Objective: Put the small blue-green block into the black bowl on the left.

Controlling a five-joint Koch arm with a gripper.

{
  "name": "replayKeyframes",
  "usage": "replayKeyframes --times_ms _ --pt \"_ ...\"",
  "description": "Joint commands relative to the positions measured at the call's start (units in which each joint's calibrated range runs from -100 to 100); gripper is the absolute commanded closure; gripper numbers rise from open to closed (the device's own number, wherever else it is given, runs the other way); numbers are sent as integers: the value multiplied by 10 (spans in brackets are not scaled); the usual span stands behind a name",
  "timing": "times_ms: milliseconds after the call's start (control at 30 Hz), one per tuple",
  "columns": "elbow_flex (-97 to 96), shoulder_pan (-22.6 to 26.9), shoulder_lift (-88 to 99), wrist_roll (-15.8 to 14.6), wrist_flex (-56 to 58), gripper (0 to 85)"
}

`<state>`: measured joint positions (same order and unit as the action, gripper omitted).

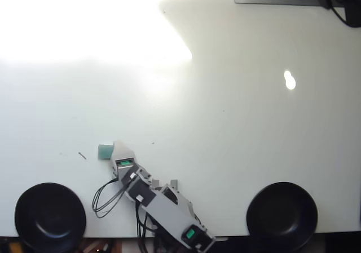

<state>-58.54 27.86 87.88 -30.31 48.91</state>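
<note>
**White table, half lost in glare, with the arm's tip at the teal block**

White and smooth, the table (237, 129) fills almost the whole overhead view, and its upper left is washed out by strong light that burns away all detail there. A small bright spot of the same light sits on the right half. Along the top right edge a grey slab and some dark cabling cut into the picture.

On this surface the small blue-green block (104, 151) lies flat in the lower left, its right edge partly covered by the tip of the gripper (117, 147). From above, only 1 pale grey tip can be seen, though the jaws are parted, and I cannot tell whether they touch the block or merely hang over it.

Below and left of the block, well apart from it, the black bowl (49, 217) sits at the bottom edge, glossy and hollow. A second black bowl (281, 215) stands at the bottom right, far across the table.

The grey arm (161, 205) runs diagonally from the bottom edge up and left to the block, carrying 2 bright-green squares and loops of black cable (104, 199). A few tiny dark marks dot the table near the block. No readable writing or brand shows anywhere.
</note>
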Motion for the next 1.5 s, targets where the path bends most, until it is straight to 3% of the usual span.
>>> replayKeyframes --times_ms 0,467,1033,1167,1267,1400,1467 --pt "43 13 -26 0 -18 446" --pt "43 22 -227 0 -107 445" --pt "38 25 -291 1 -121 478" --pt "38 25 -294 1 -124 514" --pt "38 23 -294 0 -125 603" --pt "33 22 -279 -3 -125 824" --pt "35 23 -264 -1 -125 824"
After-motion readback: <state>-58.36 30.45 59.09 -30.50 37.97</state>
